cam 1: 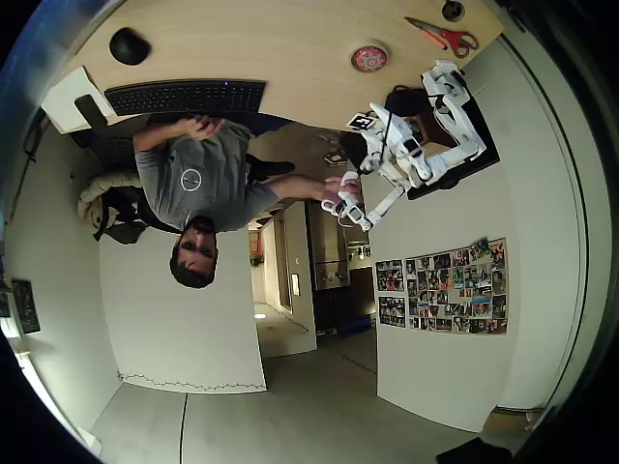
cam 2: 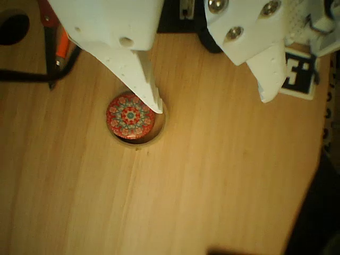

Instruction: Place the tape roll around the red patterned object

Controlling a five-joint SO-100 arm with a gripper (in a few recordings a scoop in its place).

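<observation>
The wooden table [cam 1: 290, 48] lies across the top of the overhead view, its near edge running along the black keyboard [cam 1: 186, 97] and its right corner cut at a slant just past the scissors. Most of the board between the keyboard and the red patterned object is bare wood. A person [cam 1: 193, 188] sits at the table's edge beside the keyboard. The white robot arm [cam 1: 426, 145] stands off the right corner of the table, reaching toward the board in that view. A black round mouse [cam 1: 129, 45] rests near the left end, well apart from the rest. The red-handled scissors [cam 1: 445, 37] lie near the right corner, with a dark round hole [cam 1: 452, 11] just beside them.

In the wrist view the gripper [cam 2: 212, 106] hangs over the table with its jaws spread wide and nothing between them. The left finger's tip [cam 2: 151, 95] overlaps the upper right of the tape roll [cam 2: 159, 130]; whether it touches cannot be told. The tape roll lies flat around the red patterned object [cam 2: 130, 115], which sits off-centre toward the ring's upper left. Bare wood spreads below and to the right of the ring. The scissors' orange handle [cam 2: 61, 45] and a black cable [cam 2: 32, 74] lie to the upper left, and a black-and-white marker [cam 2: 300, 74] at the right edge.
</observation>
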